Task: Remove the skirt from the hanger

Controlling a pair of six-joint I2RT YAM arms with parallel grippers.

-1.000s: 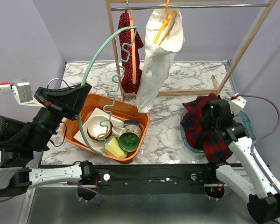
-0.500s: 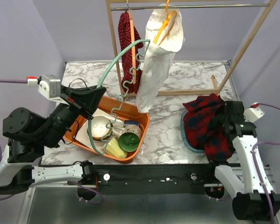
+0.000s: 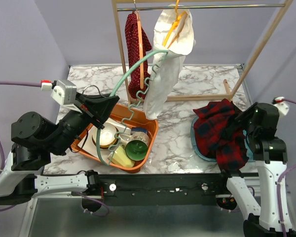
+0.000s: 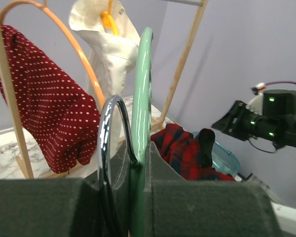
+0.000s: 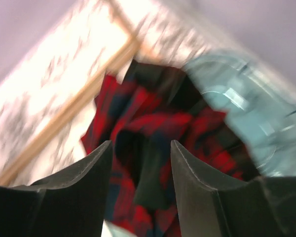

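The red plaid skirt (image 3: 219,131) lies crumpled over the light blue basin (image 3: 198,146) at the right, free of the hanger. My right gripper (image 3: 242,121) hovers just right of it, open, nothing between its fingers; its wrist view looks down on the skirt (image 5: 153,126) and the basin (image 5: 246,98). A bare green hanger (image 3: 133,66) with a wavy bar stands clamped in my left gripper (image 3: 113,101), shut on it above the orange bin. In the left wrist view the hanger (image 4: 144,74) and its metal hook (image 4: 106,133) rise from my gripper (image 4: 138,158), with the skirt (image 4: 182,150) far off.
An orange bin (image 3: 144,118) of bowls and cups sits front left. A wooden rack (image 3: 122,54) at the back carries a red dotted garment (image 3: 135,54) and a white garment (image 3: 167,64) on orange hangers. Its right post (image 3: 259,49) slants down beside the basin.
My right gripper opened, let go of the skirt and drew back to the right. The left arm swung the green hanger rightward, toward the rack.
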